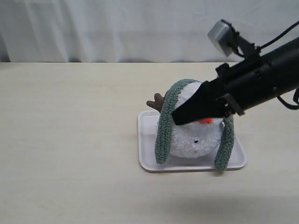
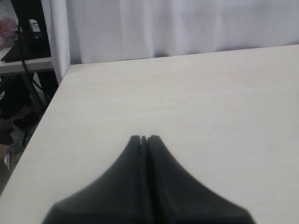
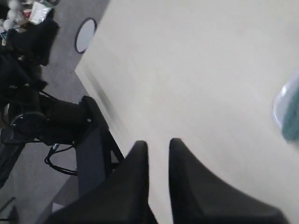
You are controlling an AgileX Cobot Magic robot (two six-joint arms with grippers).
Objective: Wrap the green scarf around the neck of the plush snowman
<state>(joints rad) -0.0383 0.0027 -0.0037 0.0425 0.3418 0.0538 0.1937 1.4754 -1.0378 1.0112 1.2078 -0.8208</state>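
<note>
Jaws of the black wedge-shaped right gripper (image 3: 158,142) stand narrowly apart, with nothing between them. In the exterior view this gripper (image 1: 176,122) hangs above the shallow white rectangular tray (image 1: 147,140), and its arm slants down from the tray's upper right. The tip lies across the fluffy white plush snowman (image 1: 196,137), just above the orange nose (image 1: 205,121). The snowman's neck is hidden behind the tip.

The snowman sits in the tray. The fuzzy dull-green fleece scarf (image 1: 164,123) arches over its top. One end hangs down on the tray's left half and the other near its right front corner. A brown twig arm (image 1: 156,102) pokes out toward the tray's far-left corner.

The left gripper (image 2: 144,138) is pressed together, over bare tabletop. Its place relative to the tray cannot be told.

The pale wooden table (image 1: 70,140) lies bare to the left of the tray, in front of it and behind it, as far as the white curtain (image 1: 117,28). The right wrist view shows a table edge with floor below.
</note>
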